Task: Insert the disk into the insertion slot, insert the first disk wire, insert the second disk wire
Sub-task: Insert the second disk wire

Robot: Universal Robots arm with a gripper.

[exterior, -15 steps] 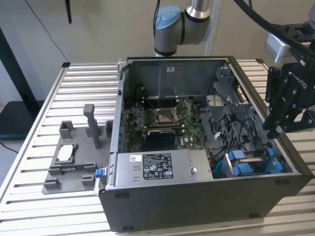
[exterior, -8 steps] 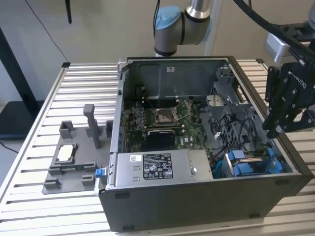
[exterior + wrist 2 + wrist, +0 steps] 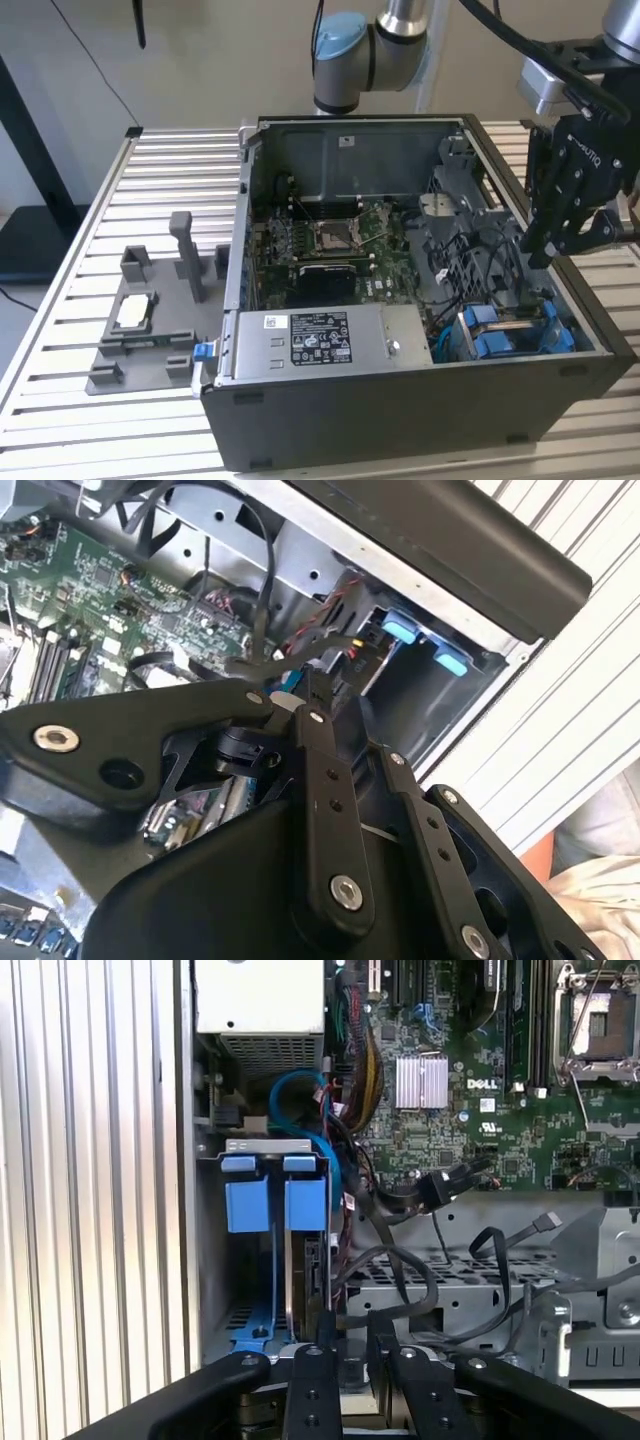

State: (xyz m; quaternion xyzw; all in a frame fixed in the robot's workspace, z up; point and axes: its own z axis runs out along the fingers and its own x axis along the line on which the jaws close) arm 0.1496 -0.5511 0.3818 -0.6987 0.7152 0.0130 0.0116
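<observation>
Exterior view: the hand hangs over the open computer case at the exterior view's right, near and above the insertion slot with its blue tabs, probably so it can reach down into that bay. In the first wrist view, loose black wires lie just beside the slot. I cannot tell whether the hand is clamped on one.

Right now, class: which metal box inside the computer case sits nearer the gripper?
The dark insertion slot with blue tabs, close by the gripper; the silver labelled box lies further toward the exterior view's left.
</observation>
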